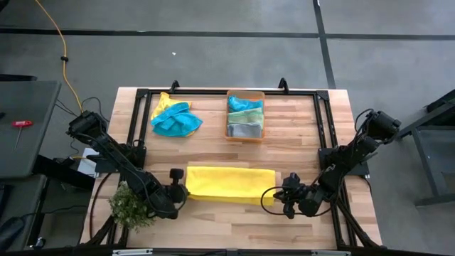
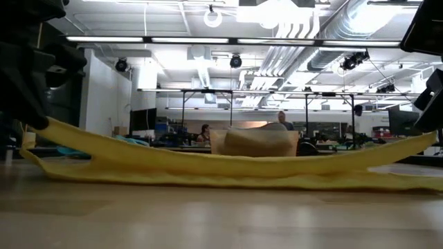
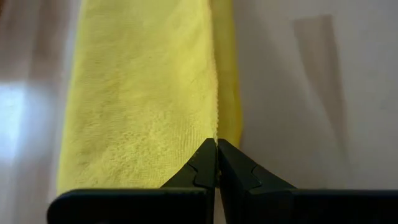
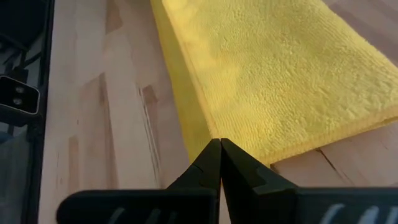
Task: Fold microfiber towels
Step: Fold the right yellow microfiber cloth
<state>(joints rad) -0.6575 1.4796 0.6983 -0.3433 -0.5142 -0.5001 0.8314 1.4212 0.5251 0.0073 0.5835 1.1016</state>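
A yellow microfiber towel (image 1: 229, 183), folded into a long strip, lies along the table's near middle. My left gripper (image 1: 186, 190) is shut on its left end and my right gripper (image 1: 276, 193) on its right end. In the low view the upper layer (image 2: 221, 162) rises at both ends and sags in the middle onto the lower layer (image 2: 228, 181), which lies flat on the table. A heap of teal-blue and yellow towels (image 1: 175, 119) lies at the far left. Folded green, teal and grey towels sit in an orange bin (image 1: 245, 94). My left gripper pinches the upper layer's hemmed edge (image 3: 216, 127) at the towel's left end between its two fingertips, slanting down from the table's left. That end (image 2: 52, 126) is raised off the table; the cloth sags toward the middle. My right gripper pinches the towel's right end at a corner (image 4: 219, 134) between its fingertips, slanting down from the table's right. One layer or several, I cannot tell. That end (image 2: 422, 140) is raised a little; the lower layer stays on the table.
A small bushy green plant (image 1: 131, 206) stands at the near left corner, close to my left arm. A black frame (image 1: 213, 92) runs round the table's working area. Bare wood lies between the yellow towel and the bin.
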